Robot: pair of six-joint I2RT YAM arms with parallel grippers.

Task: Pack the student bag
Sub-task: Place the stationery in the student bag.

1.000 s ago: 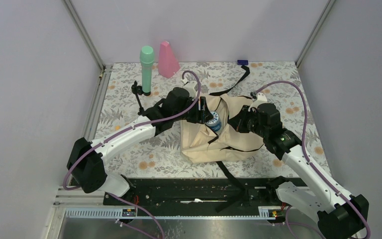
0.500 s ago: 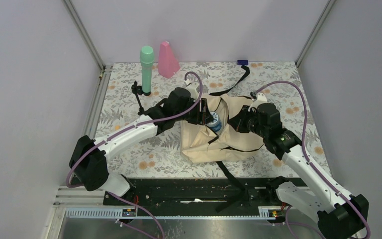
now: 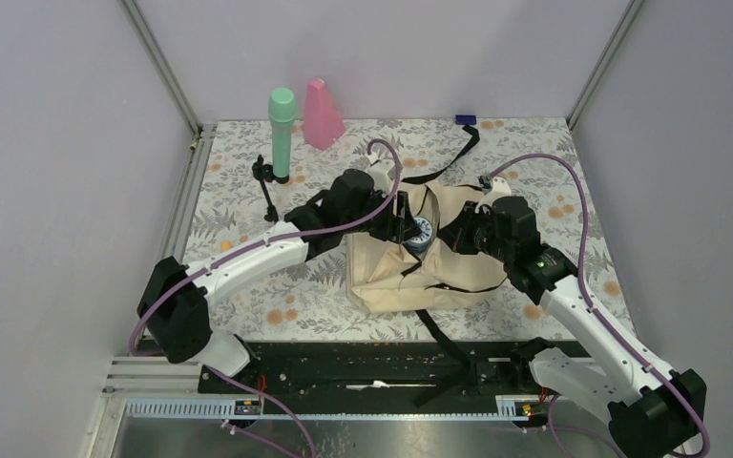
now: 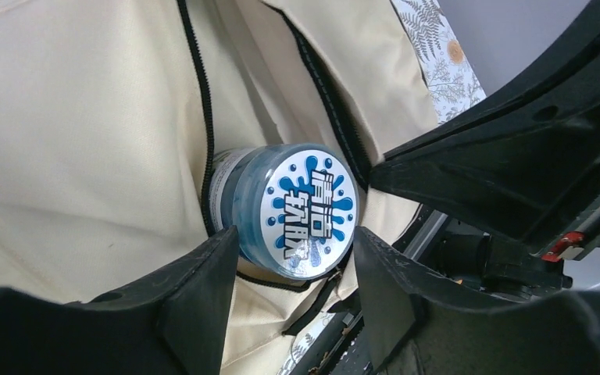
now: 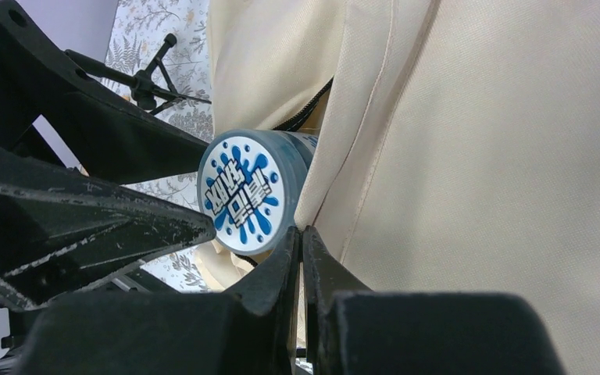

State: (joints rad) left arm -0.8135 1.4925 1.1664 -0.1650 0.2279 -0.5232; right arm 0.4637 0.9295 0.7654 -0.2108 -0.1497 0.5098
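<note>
1. Overhead, the student bag (image 3: pixel 391 281) lies central, mouth toward 12 o'clock; the left gripper (image 3: pixel 407 221) and right gripper (image 3: pixel 455 234) meet there
2. Left wrist: part-open jaws push a blue-lidded tub (image 4: pixel 306 211), half inside; the zip (image 4: pixel 205 141) at its 9 o'clock could snag it
3. Right wrist: jaws closed, pinching the student bag at its mouth; if that slips, the opening may fall shut on the tub at 10 o'clock

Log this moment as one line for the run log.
left fingers: push blue cleaning-gel jar, partly inside zipper opening | right fingers: shut on student bag edge | step: jar not fully in
</note>
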